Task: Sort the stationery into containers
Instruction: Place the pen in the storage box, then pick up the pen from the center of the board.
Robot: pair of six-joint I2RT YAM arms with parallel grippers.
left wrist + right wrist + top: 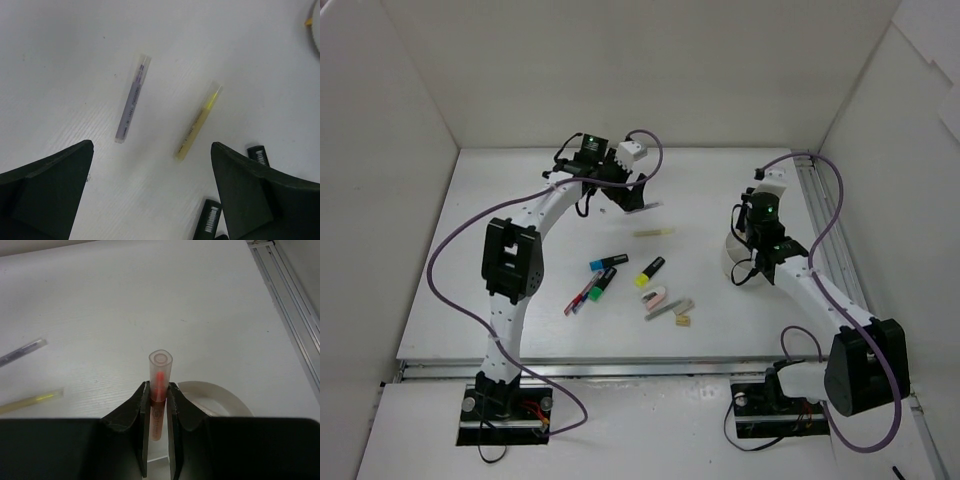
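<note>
Right gripper [159, 390] clamped on an orange pen [160, 371] beside the white tub [227, 396]; left gripper [151, 147] spread wide above purple pen [131, 101] and yellow pen [198, 123] on worktop [60, 60].

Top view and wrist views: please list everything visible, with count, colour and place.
highlighters: three, black with blue, green, yellow ends, centre
thin pens: seemingly two, red and blue, left of highlighters
pale yellow stick: one, beyond highlighters
purple pen: one, clear-capped, beside that stick
erasers: three, pink, grey, tan, near highlighters
orange pen: one, in right pincer
tub: one, white, below right pincer
left pincer: open, near purple pen
right pincer: shut on orange pen
</note>
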